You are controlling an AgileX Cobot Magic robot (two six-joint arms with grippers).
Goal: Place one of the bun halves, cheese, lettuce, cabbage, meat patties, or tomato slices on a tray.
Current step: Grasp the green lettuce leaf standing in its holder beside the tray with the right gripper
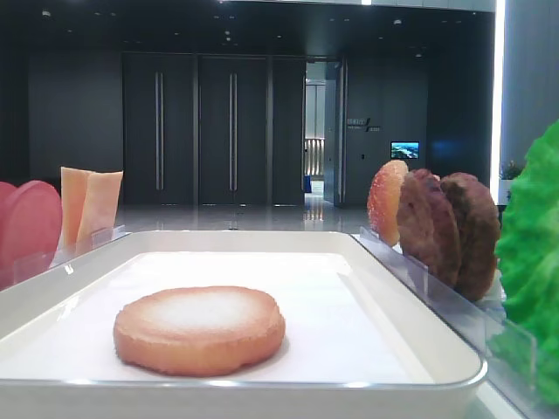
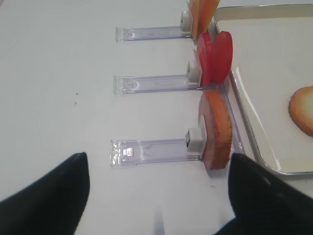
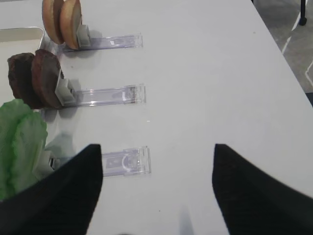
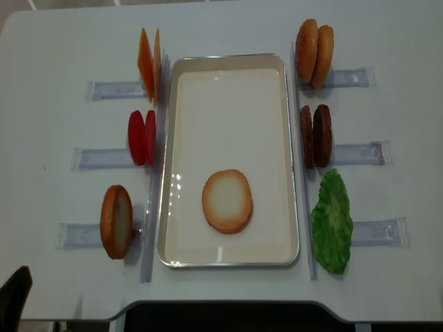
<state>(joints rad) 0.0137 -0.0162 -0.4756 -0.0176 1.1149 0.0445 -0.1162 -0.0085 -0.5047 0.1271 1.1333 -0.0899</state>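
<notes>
Clear plastic rack holders (image 4: 353, 153) lay along the left and right edges of the white table (image 4: 228, 28), three per side

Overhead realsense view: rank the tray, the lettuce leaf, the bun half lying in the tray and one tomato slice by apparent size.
1. tray
2. lettuce
3. bun half, lying flat
4. tomato slice: it stands on edge, showing only a narrow profile, so its true size is unsure.
</notes>
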